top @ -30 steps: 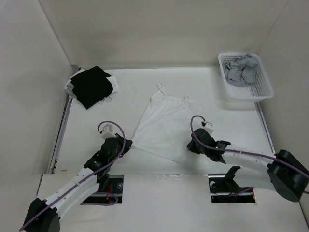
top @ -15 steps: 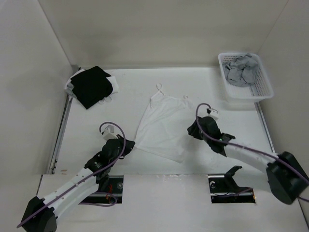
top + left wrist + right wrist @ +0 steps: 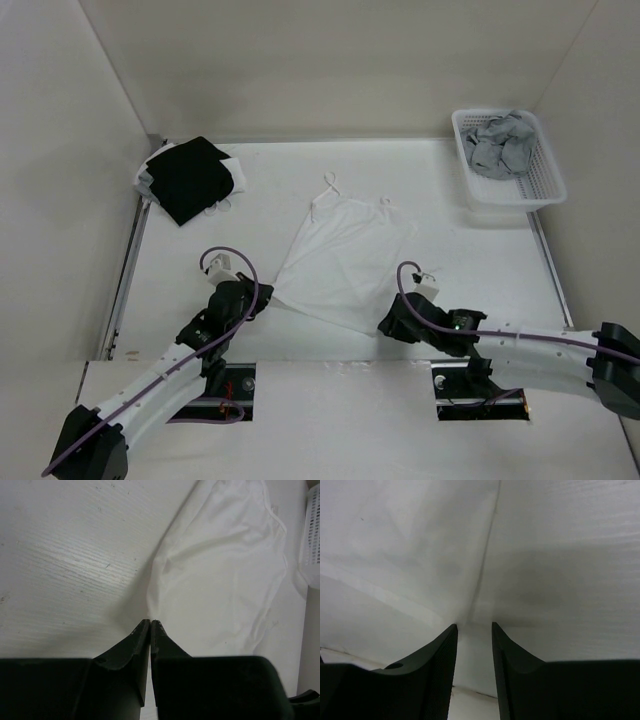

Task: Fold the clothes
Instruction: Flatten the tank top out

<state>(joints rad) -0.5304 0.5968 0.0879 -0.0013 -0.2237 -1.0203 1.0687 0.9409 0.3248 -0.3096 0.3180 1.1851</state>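
White camisole (image 3: 340, 262) lies spread on the desk (image 3: 200, 255), straps away from us. Our left pincer (image 3: 150, 623) is clamped on its near-left corner; our right pincer (image 3: 474, 626) stands half open at the near-right corner, holding nothing.

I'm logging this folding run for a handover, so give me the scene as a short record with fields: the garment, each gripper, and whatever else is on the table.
garment: white camisole, spread out mid-table, straps toward the far side
left gripper: shut, pinching the camisole's near-left corner
right gripper: open, at the camisole's near-right corner, gripping nothing
far left: black garment on top of white and grey ones
far right: white basket holding grey garments
fold status: no fold made yet
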